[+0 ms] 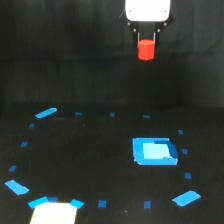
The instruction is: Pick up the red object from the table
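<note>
Gripper [146, 36] fingers clamped on the red object [146, 49], held aloft near the exterior view's top edge, dark open space all round it, black table [90, 160] well below, blue square patch [154, 151] beneath, white patch [54, 213] at the bottom edge

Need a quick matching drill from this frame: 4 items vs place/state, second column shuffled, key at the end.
Things:
1. red object
2. gripper
3. blue square patch
4. white patch

Place or state:
A. bottom edge, toward the exterior view's left
B. held up in the air, off the table
C. top of frame, jaws closed on a load
D. flat on the black surface, right of centre

Pairs: 1-B, 2-C, 3-D, 4-A
</note>
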Controlling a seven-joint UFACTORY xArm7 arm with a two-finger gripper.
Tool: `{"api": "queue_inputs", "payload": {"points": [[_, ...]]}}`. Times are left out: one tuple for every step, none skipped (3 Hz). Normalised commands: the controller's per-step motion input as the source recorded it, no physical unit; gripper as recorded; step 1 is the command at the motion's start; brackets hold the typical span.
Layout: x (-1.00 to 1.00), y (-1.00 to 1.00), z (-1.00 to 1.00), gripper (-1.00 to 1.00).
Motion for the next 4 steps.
{"api": "queue_inputs", "payload": {"points": [[-0.15,0.73,0.98,-1.0],[-0.06,0.18,1.0,-1.0],[0.02,0.4,1.0,-1.0],[0.15,0.57,1.0,-1.0]]}}
